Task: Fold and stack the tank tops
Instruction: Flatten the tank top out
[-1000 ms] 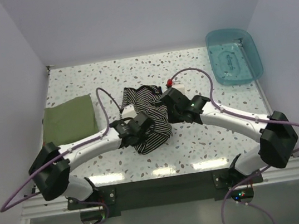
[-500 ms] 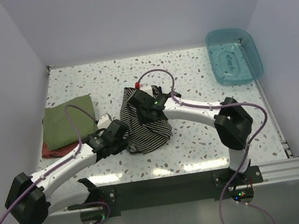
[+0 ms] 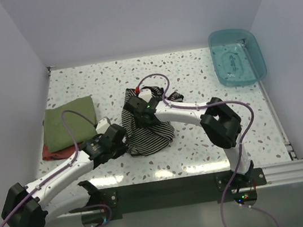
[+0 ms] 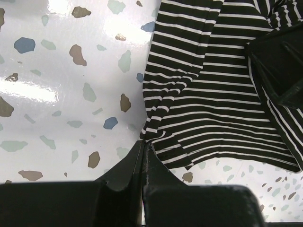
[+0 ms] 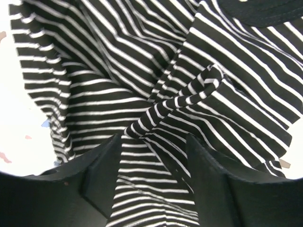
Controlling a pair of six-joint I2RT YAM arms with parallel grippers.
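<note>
The right gripper [image 5: 152, 140] stands with fingers apart over the rumpled striped tank top [image 5: 118, 75], a raised fold lying between them.

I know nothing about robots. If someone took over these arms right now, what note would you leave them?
Left hand: shut, pinching a hem corner of the striped tank top.
Right hand: open above a raised fold of that top, holding nothing.
Olive-green tank top: folded flat at the left side of the table.
Done: olive-green one folded.
Left: flatten and fold the rumpled striped top, then stack it with the olive-green and red ones.
</note>
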